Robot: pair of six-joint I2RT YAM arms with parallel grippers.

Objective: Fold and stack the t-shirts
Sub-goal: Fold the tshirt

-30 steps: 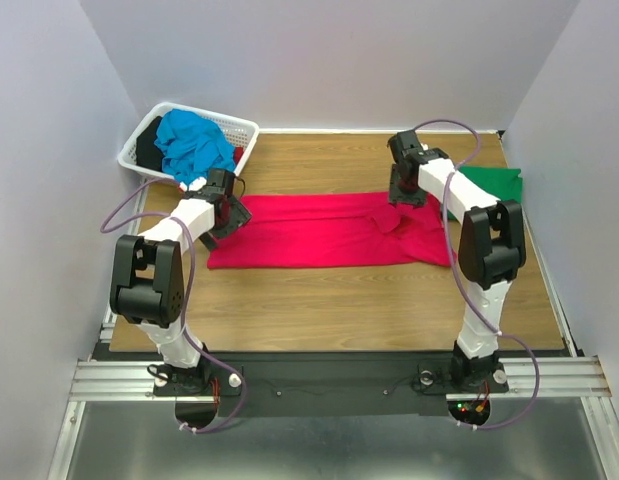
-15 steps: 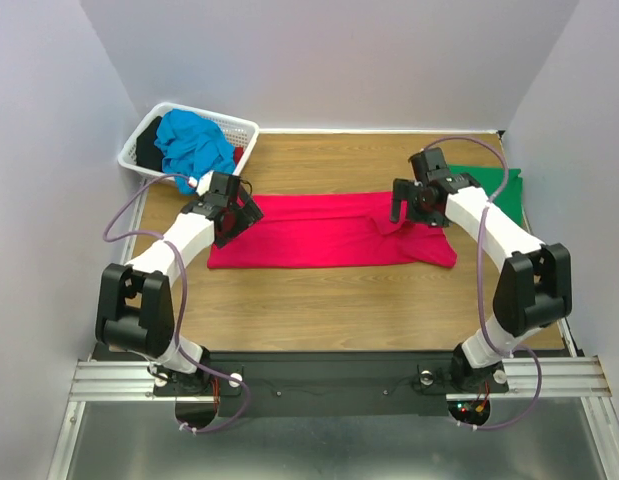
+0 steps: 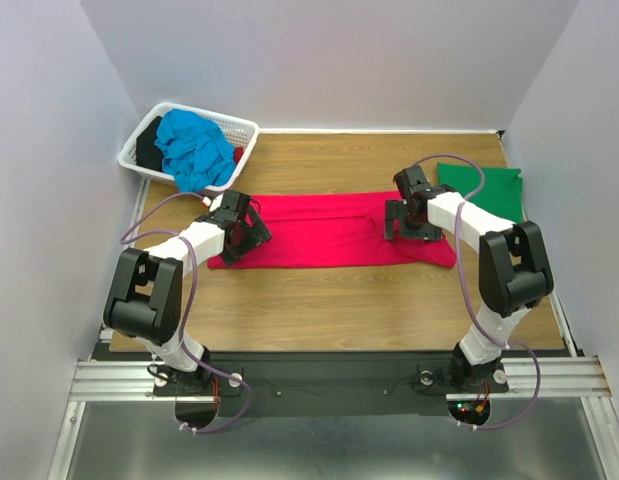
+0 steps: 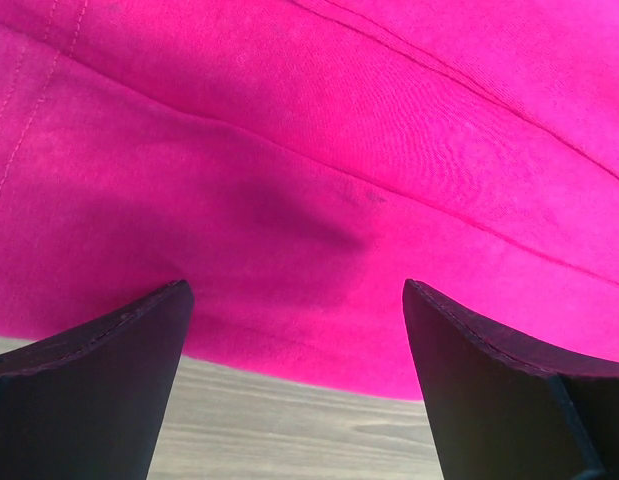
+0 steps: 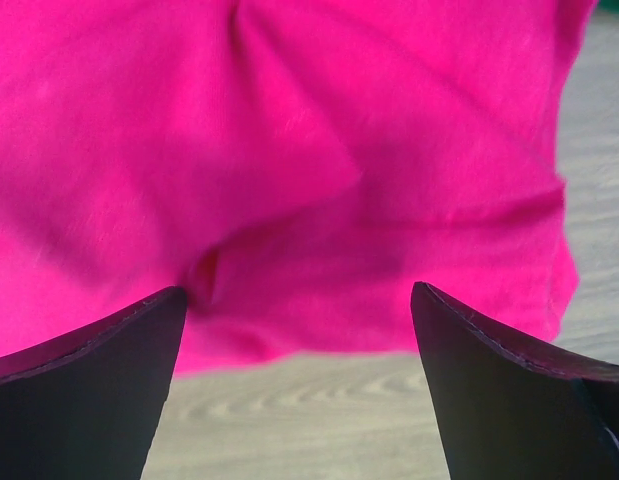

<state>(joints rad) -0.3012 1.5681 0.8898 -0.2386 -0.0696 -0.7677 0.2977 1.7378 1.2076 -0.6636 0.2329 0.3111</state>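
The crimson-pink t-shirt lies as a long folded band across the middle of the table. My left gripper hovers open over its left end, near the front edge. In the left wrist view, the left gripper is empty, with pink cloth ahead and bare wood below. My right gripper stands open over the rumpled right part. In its own view the right gripper holds nothing above the creased shirt. A green t-shirt lies folded at far right. A turquoise-blue t-shirt is heaped in the basket.
The white lattice basket stands at the far left corner, also holding dark cloth. Bare wood table runs between the pink shirt and the arm bases. Walls close in on three sides.
The right gripper opened wider, then moved nearer. The left gripper slid from the shirt's left end toward its near edge.
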